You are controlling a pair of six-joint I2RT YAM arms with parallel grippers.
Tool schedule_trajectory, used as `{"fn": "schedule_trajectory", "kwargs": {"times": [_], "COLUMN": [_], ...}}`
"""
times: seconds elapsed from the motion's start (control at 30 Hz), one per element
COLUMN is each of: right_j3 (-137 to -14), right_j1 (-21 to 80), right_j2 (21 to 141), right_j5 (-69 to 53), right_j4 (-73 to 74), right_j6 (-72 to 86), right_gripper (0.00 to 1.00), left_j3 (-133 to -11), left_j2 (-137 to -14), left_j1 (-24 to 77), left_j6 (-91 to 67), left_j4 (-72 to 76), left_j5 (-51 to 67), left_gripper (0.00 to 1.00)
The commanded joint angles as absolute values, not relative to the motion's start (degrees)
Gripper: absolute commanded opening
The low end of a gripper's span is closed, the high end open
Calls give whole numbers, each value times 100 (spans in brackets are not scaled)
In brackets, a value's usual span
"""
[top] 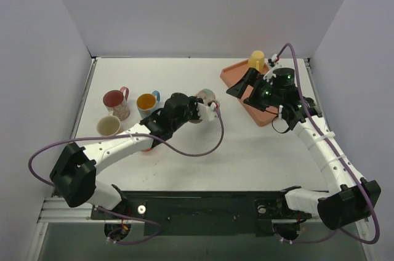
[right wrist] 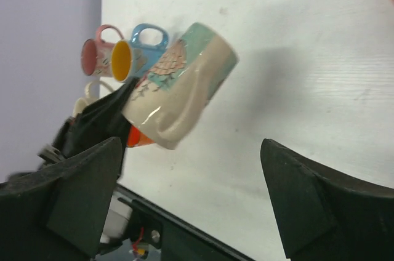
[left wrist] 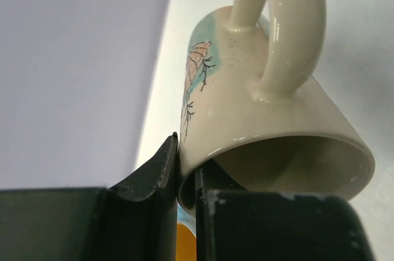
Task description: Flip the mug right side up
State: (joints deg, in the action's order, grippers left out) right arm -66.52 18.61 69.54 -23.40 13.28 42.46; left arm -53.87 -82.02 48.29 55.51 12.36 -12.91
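A cream mug (top: 206, 98) with a teal band and a leaf drawing hangs tilted above the middle of the table. My left gripper (left wrist: 188, 168) is shut on its rim, one finger outside the wall and one inside the opening. The handle (left wrist: 286, 33) points up in the left wrist view. In the right wrist view the mug (right wrist: 181, 85) lies on its side in the air, base toward the upper right. My right gripper (top: 241, 93) stands open to the right of the mug, apart from it, with nothing between its fingers (right wrist: 320, 202).
A pink mug (top: 116, 101), a blue mug with a yellow inside (top: 147, 102) and a cream mug (top: 108, 125) stand upright at the left. An orange tray (top: 231, 74) with a yellow cup (top: 256, 60) lies at the back right. Something orange (top: 146, 148) shows under the left arm.
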Motion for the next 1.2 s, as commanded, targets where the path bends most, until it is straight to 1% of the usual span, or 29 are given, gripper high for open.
{"fn": "schedule_trajectory", "kwargs": {"times": [0.0, 0.03, 0.07, 0.17, 0.23, 0.27, 0.33, 0.4, 0.43, 0.47, 0.57, 0.73, 0.8, 0.83, 0.97, 1.0, 1.03, 1.07, 1.1, 1.17], "right_j3": [-6908, -6917, -6917, -6935, -6891, -6873, -6847, -6794, -6794, -6777, -6724, -6715, -6750, -6811, -7031, -7057, -7119, -7163, -7241, -7487], "right_j1": [1530, 1495, 1459, 1450, 1450, 1450, 1450, 1450, 1441, 1441, 1441, 1424, 1415, 1406, 1345, 1327, 1310, 1257, 1231, 1152], "right_j2": [6715, 6697, 6689, 6697, 6697, 6706, 6732, 6706, 6706, 6697, 6653, 6653, 6688, 6767, 7100, 7189, 7337, 7443, 7688, 8109], "right_j5": [-1768, -1714, -1601, -1354, -1336, -1345, -1362, -1371, -1354, -1354, -1310, -985, -836, -765, -422, -326, -238, -142, -88, -26], "right_j4": [2170, 2206, 2302, 2443, 2496, 2513, 2531, 2540, 2540, 2540, 2531, 2593, 2593, 2575, 2383, 2199, 2119, 1909, 1794, 1591], "right_j6": [3551, 3455, 3402, 3139, 3094, 3085, 3041, 3006, 2997, 2980, 2936, 2646, 2436, 2356, 1471, 1294, 1040, 881, 627, 275], "right_gripper": [90, 91, 91, 92, 93, 93, 93, 94, 93, 94, 94, 95, 95, 95, 96, 96, 96, 96, 96, 96], "left_j3": [-7308, -7547, -7976, -8647, -9314, -9856, -10691, -11491, -11670, -12011, -12522, -13385, -13307, -13315, -13359, -13403, -13543, -13692, -13772, -13922], "left_j2": [-8366, -8663, -8849, -9570, -10175, -10604, -11193, -11660, -11767, -11969, -12277, -12919, -12920, -12963, -13034, -13052, -13034, -13034, -12991, -12868], "left_j1": [4273, 4028, 3930, 3482, 3297, 3191, 3025, 2866, 2822, 2726, 2637, 2514, 2453, 2383, 2233, 2224, 2215, 2215, 2215, 2215], "left_j6": [3485, 3315, 3026, 2524, 2208, 2110, 1759, 1416, 1267, 1222, 1160, 1063, 1072, 1064, 993, 1045, 1055, 1124, 1160, 1265], "left_j4": [-2062, -2779, -3152, -4302, -5110, -5368, -6332, -6800, -6907, -7056, -7329, -8226, -8227, -8244, -8148, -8147, -8139, -8121, -8086, -7990], "left_j5": [-1038, -828, -739, -432, -239, -194, -45, 0, 0, 226, 246, 439, 422, 474, 527, 580, 624, 641, 659, 668], "left_gripper": [0, 0, 0, 0, 0, 0, 0, 0, 0, 0, 0, 0, 9, 16, 34, 37, 45, 50, 58, 68]}}
